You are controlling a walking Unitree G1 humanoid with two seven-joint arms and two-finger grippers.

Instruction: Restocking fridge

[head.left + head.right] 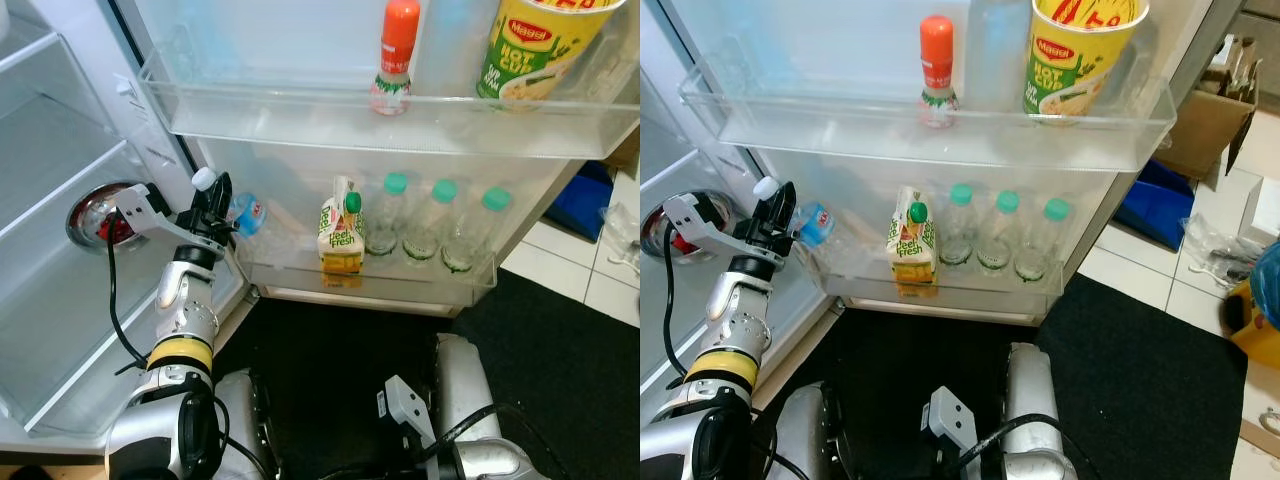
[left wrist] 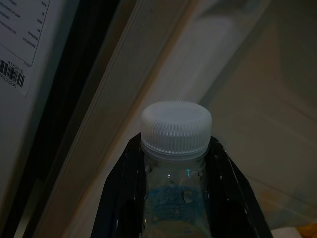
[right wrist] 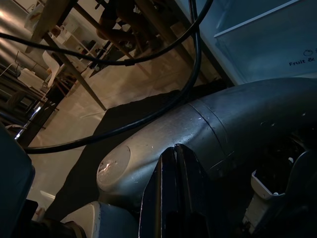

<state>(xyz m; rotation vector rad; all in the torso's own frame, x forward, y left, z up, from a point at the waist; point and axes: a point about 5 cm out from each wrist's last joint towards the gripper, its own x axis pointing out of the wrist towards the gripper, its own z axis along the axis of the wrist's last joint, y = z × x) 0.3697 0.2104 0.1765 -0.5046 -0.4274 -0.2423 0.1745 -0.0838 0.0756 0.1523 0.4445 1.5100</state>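
Note:
My left gripper (image 1: 218, 200) is shut on a clear water bottle (image 1: 245, 213) with a white cap (image 2: 176, 126) and a blue label. It holds the bottle tilted at the left end of the fridge door's lower shelf (image 1: 400, 287). In the left wrist view both black fingers (image 2: 124, 198) press the bottle's neck just under the cap. That shelf carries a green and yellow juice carton (image 1: 341, 235) and three green-capped bottles (image 1: 432, 222). My right arm (image 1: 470, 400) hangs low and idle, its gripper (image 3: 173, 188) shut on nothing.
The upper door shelf (image 1: 300, 125) holds an orange-capped bottle (image 1: 397, 55) and a noodle cup (image 1: 540, 50). A metal bowl (image 1: 100, 215) sits on a fridge shelf to the left. A black mat (image 1: 1160, 380) covers the floor, with boxes and bags (image 1: 1200, 130) at the right.

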